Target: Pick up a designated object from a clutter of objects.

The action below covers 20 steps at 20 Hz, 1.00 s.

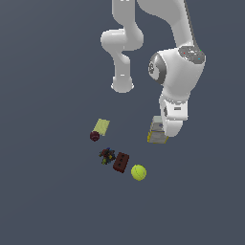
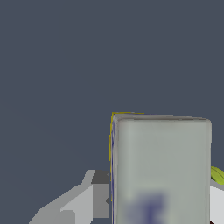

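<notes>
Exterior view: arm's hand covers only the right part of the grey-white carton box (image 1: 156, 131), centre-right of frame; gripper (image 1: 165, 135) fingertips hidden. Wrist view: box (image 2: 162, 170) face fills the lower right of the frame, one finger (image 2: 98, 199) tight against its yellow edge, other finger barely seen, so cannot tell whether it's clamped. Tennis ball (image 1: 139, 172), brick (image 1: 121, 162), toy (image 1: 106, 155), maroon ball (image 1: 94, 136), card (image 1: 101, 127) sit apart toward the exterior view's left; bare floor elsewhere.
</notes>
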Tool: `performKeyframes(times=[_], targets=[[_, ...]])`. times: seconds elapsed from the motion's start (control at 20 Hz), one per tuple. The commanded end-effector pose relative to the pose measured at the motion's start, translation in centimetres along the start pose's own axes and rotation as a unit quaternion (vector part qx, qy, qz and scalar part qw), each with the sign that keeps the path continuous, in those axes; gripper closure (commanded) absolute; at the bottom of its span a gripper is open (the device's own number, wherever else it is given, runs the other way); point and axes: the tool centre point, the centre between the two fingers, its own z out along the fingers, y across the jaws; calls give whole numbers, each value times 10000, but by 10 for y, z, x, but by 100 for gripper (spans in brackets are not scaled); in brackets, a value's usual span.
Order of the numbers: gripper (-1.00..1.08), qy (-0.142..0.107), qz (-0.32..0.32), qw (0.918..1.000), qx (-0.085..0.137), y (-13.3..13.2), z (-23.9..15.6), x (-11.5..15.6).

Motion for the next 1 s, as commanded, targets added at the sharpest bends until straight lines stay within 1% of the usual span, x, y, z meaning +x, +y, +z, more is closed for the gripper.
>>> performKeyframes(times=[0.0, 0.95], targets=[[108, 2, 0, 10000, -4, 6, -14, 3], [108, 3, 1, 10000, -1, 73, -152, 33]])
